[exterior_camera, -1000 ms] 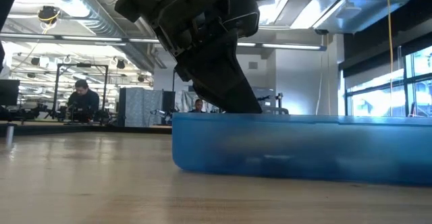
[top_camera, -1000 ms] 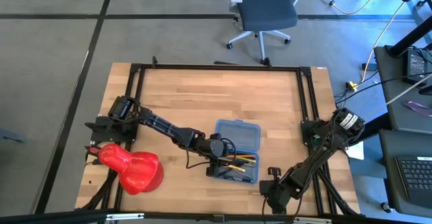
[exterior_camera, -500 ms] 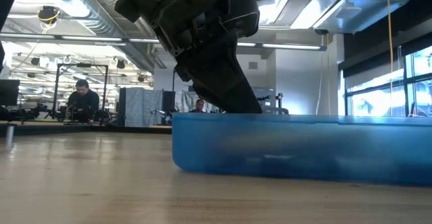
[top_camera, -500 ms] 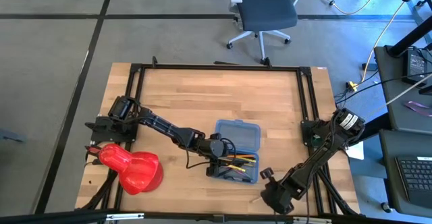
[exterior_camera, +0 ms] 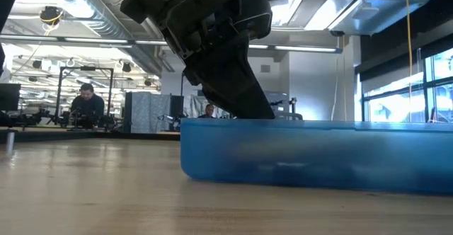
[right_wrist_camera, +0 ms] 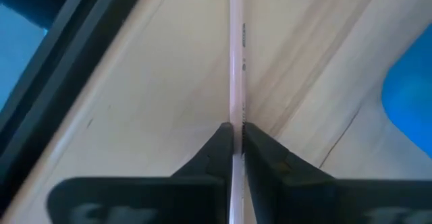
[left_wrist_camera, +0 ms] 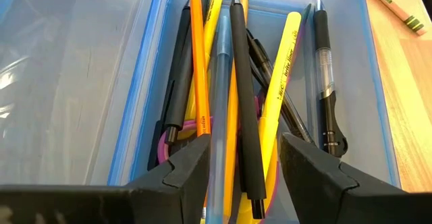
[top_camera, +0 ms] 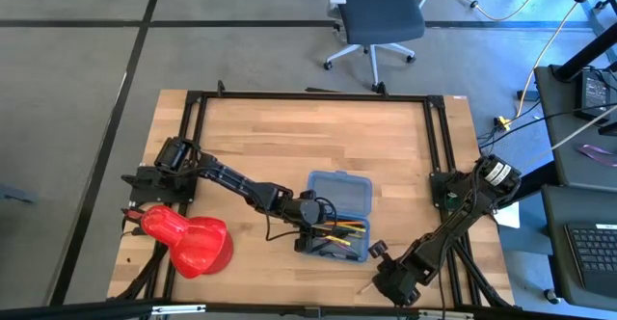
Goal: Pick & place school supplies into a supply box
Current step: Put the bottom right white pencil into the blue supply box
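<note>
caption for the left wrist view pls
Open left pincer hovering over pens and pencils in the blue box.

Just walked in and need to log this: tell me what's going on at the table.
Two robot arms are packing pens and pencils into a blue supply box. The left gripper hangs over the box's filled half, fingers open around a clear blue pen lying among the others. The right gripper, near the table's front edge, is shut on a thin light pencil. A red blob-shaped object sits at the left.
</note>
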You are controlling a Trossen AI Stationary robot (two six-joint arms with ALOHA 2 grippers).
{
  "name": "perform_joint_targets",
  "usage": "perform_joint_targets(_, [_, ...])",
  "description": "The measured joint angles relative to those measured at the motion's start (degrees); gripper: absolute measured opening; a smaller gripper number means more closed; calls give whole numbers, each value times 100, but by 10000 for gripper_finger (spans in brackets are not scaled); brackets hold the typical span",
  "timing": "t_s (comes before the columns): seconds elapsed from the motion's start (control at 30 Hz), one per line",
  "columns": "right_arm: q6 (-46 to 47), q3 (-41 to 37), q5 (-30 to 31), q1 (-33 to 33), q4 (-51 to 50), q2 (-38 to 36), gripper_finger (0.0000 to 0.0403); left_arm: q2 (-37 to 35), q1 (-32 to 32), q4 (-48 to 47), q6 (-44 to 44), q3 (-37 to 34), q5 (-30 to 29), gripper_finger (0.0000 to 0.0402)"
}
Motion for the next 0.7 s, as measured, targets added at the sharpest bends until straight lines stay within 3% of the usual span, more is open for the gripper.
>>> perform_joint_targets(0.23, [436,-2,32,-7,37,-13,23,0,0,-2,0,0,39,167])
perform_joint_targets(0.7, [468,-39,305,-20,-80,-408,14,-7,0,-191,646,0,52,166])
